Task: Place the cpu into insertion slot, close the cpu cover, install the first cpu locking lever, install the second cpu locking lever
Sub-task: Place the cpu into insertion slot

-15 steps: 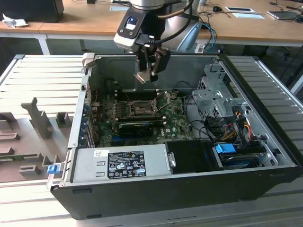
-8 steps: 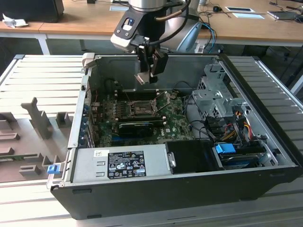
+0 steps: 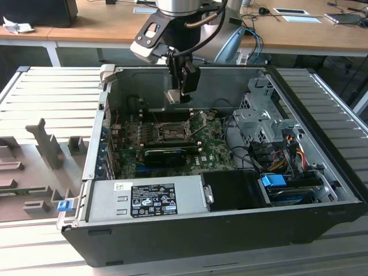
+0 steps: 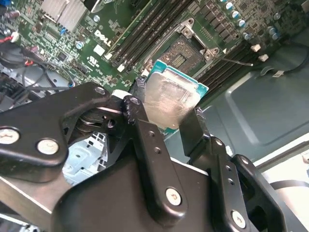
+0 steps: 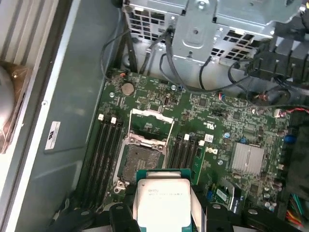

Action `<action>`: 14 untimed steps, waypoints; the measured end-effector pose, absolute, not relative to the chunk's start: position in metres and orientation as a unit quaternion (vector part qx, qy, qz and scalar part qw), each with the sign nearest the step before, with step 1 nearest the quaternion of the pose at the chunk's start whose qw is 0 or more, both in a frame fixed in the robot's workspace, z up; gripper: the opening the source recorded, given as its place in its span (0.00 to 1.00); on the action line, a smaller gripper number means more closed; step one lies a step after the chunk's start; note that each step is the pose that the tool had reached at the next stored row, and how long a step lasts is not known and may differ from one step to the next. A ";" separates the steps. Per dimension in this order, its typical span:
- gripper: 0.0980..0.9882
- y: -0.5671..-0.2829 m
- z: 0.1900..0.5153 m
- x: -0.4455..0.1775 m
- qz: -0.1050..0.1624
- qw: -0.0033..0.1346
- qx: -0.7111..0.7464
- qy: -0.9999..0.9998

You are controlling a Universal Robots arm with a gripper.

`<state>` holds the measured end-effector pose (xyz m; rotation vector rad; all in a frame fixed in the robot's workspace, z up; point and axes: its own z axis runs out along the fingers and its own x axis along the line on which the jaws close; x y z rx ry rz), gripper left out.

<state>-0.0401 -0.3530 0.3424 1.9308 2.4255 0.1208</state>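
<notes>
The fingers [image 4: 145, 130] are clamped on the cpu [image 4: 171, 99], pinching two opposite edges and holding it high over the open computer case [image 3: 172, 233]. The insertion slot [image 5: 140, 162] sits bare on the green board [image 5: 217, 116], nearly straight below the chip by my eye. The cpu cover [image 5: 153, 114] is tipped up open beside it.

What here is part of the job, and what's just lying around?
Job: black end effector gripping flat square silver-grey cpu chip; square black insertion slot; open metal cpu cover frame.
Lying about: long black rectangular card; silver power supply box; grey moulded tray.
</notes>
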 end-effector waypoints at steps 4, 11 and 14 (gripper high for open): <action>0.48 -0.352 0.341 -0.040 0.038 0.021 0.646 0.762; 0.48 -0.351 0.339 -0.040 0.038 0.022 0.675 0.737; 0.48 -0.351 0.338 -0.040 0.037 0.023 0.690 0.723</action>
